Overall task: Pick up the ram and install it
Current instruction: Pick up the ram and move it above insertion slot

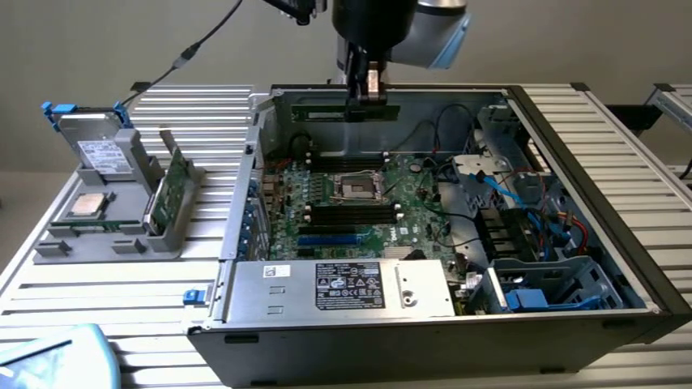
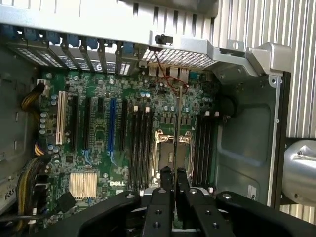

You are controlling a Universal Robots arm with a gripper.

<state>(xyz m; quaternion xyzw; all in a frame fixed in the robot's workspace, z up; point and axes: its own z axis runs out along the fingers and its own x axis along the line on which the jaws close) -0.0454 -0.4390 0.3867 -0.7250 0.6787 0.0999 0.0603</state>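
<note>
Pick is done: claw (image 1: 365,96) is clenched on the ram (image 1: 322,112), holding it in the air over the open case (image 1: 433,348), above the motherboard (image 1: 416,235); seating in a slot is not yet done.

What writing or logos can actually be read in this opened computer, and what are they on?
"DELL": white print on the green motherboard.
Black label on the power supply: too small to read.
White sticker beside it: blurred.
Label on the drive in the grey holder: blurred.
The ram: nothing readable.
</note>
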